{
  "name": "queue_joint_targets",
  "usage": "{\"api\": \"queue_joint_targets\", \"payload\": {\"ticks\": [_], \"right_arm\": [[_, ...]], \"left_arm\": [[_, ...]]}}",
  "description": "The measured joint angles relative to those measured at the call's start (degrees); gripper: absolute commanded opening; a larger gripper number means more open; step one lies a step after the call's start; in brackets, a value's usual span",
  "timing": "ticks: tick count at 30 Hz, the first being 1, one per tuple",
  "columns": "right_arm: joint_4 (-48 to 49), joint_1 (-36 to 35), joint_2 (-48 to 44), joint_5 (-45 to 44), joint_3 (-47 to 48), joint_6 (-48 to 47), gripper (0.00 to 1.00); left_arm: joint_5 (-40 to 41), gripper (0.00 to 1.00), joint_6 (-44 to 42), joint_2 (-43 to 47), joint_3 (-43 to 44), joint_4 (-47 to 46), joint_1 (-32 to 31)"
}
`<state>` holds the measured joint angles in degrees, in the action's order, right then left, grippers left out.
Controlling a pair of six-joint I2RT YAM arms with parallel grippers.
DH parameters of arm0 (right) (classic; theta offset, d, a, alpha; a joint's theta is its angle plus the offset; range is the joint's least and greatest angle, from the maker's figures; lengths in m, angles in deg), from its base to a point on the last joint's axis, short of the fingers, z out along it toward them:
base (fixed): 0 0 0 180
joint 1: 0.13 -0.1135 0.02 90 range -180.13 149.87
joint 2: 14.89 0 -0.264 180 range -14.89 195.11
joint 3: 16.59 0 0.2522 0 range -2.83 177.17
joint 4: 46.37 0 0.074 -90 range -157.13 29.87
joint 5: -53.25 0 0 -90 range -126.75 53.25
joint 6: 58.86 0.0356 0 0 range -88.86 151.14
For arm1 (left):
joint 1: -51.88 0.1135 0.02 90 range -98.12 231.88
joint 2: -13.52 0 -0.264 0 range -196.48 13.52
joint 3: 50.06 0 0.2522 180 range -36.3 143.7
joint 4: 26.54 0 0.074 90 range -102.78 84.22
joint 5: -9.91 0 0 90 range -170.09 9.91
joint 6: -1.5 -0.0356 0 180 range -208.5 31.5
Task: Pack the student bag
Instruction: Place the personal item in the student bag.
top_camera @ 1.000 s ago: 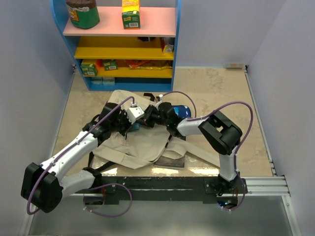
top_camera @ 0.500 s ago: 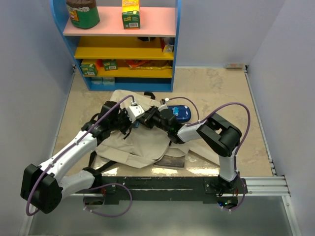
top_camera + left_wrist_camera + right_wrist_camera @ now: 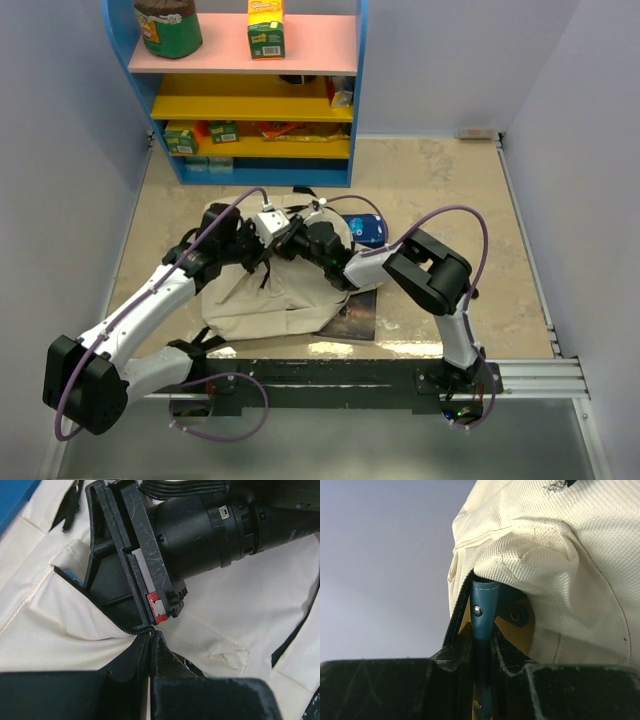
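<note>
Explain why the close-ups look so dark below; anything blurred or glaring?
Top external: sharp, with a glare strip on the table near its front edge. Left wrist: the left claw, pinching the student bag, is dark and soft. Right wrist: the right claw gripping a blue item is black and blurred; the canvas weave is crisp.

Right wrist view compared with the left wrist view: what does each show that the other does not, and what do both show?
Only the right wrist view: the right gripper clamping a thin teal item at the opening of the student bag, something yellow behind it. Only the left wrist view: the left gripper pinched shut on the bag's black zipper. Both: the cream canvas bag and that zipper.
</note>
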<state>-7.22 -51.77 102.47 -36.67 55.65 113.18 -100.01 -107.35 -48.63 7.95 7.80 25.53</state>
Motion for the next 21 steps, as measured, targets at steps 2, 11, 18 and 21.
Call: {"api": "queue_joint_targets", "payload": {"ticks": [2,11,18,21], "right_arm": [[-1.66,-0.5,0.92,0.52,1.2,-1.6,0.0],[-13.0,-1.03,-0.52,5.25,3.74,-13.97,0.31],[-33.81,-0.04,-1.99,5.07,10.75,-26.77,0.69],[-37.73,1.73,-7.21,4.0,7.76,-29.24,0.7]], "left_arm": [[0.42,0.0,0.07,-0.02,0.0,1.86,0.48],[-1.14,0.0,0.0,-0.09,-0.11,5.88,0.46],[-1.42,0.0,-0.2,-0.09,-0.2,6.29,0.42],[-3.69,0.0,-0.2,0.07,-0.68,4.63,-0.09]]}}
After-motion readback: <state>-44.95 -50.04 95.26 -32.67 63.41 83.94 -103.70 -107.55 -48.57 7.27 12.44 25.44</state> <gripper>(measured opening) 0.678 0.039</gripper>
